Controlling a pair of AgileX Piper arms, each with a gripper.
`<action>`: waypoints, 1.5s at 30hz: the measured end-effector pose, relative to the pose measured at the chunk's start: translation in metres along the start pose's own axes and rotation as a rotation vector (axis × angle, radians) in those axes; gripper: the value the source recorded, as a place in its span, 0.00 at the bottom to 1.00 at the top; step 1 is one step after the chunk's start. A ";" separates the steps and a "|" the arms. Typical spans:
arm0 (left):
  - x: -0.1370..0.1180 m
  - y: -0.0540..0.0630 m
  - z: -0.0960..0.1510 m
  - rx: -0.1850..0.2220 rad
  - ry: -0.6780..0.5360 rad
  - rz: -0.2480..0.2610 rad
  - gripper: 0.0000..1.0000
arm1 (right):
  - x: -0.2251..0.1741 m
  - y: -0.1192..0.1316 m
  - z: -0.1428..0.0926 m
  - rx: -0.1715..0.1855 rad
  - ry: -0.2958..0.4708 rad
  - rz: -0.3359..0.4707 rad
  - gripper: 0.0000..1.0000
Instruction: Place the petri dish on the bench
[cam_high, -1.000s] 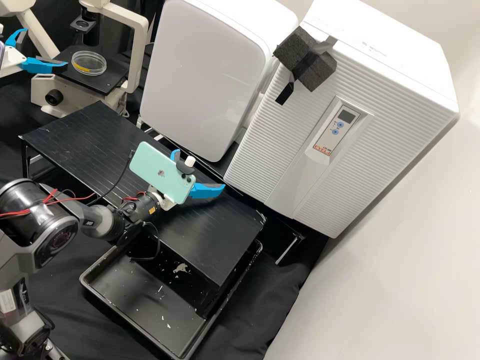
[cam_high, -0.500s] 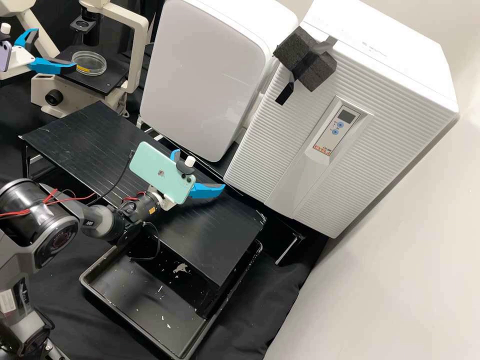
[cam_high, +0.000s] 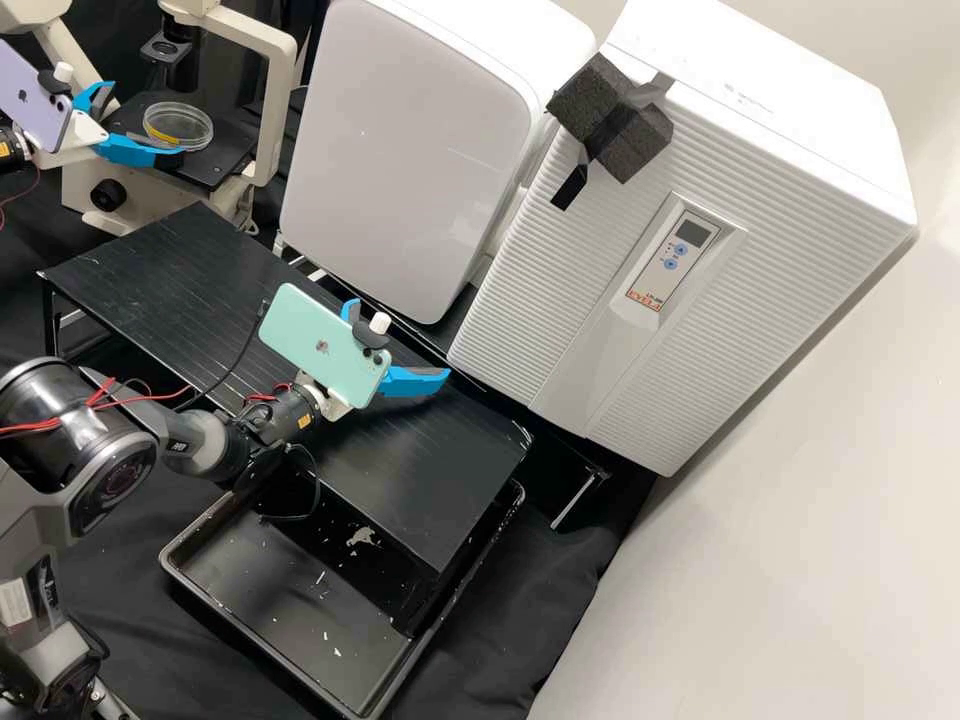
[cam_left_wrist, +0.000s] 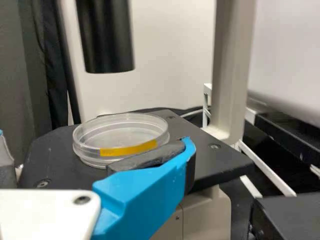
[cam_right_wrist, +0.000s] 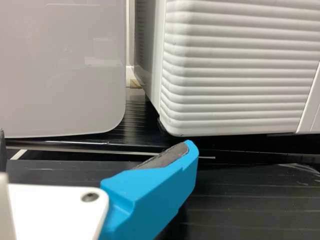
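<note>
1. the petri dish (cam_high: 178, 126) lies flat on the microscope's stage (cam_high: 226, 172), set back from the corner nearest the worktop (cam_high: 175, 265). it is round, so no long axis governs the grasp; a yellow strip (cam_left_wrist: 127, 149) marks its side.
2. the left hand (cam_high: 146, 122) is the nearer one, its fingers apart. the dish lies ahead of its palm, in the mouth between the fingers, one padded finger just beside the rim. whether they touch, one cannot tell.
3. the step in hand seems to be straddling the dish; closing level on its sides should come next, then a lift clear of the stage. an uneven squeeze could tilt it or part its lid.
4. farther out, the right hand (cam_high: 399, 340), fingers also apart, is above the worktop, well apart from the dish.
5. the dish has yet to reach the worktop.
</note>
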 end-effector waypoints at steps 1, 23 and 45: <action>0.002 0.000 0.000 -0.004 0.004 0.003 1.00 | 0.000 0.000 0.000 0.000 0.000 0.000 1.00; 0.025 -0.007 0.002 -0.065 -0.031 0.006 1.00 | 0.000 0.000 0.000 0.000 0.000 0.000 1.00; 0.025 -0.007 0.002 -0.082 -0.040 0.018 0.00 | 0.000 0.000 0.000 0.000 0.000 0.000 1.00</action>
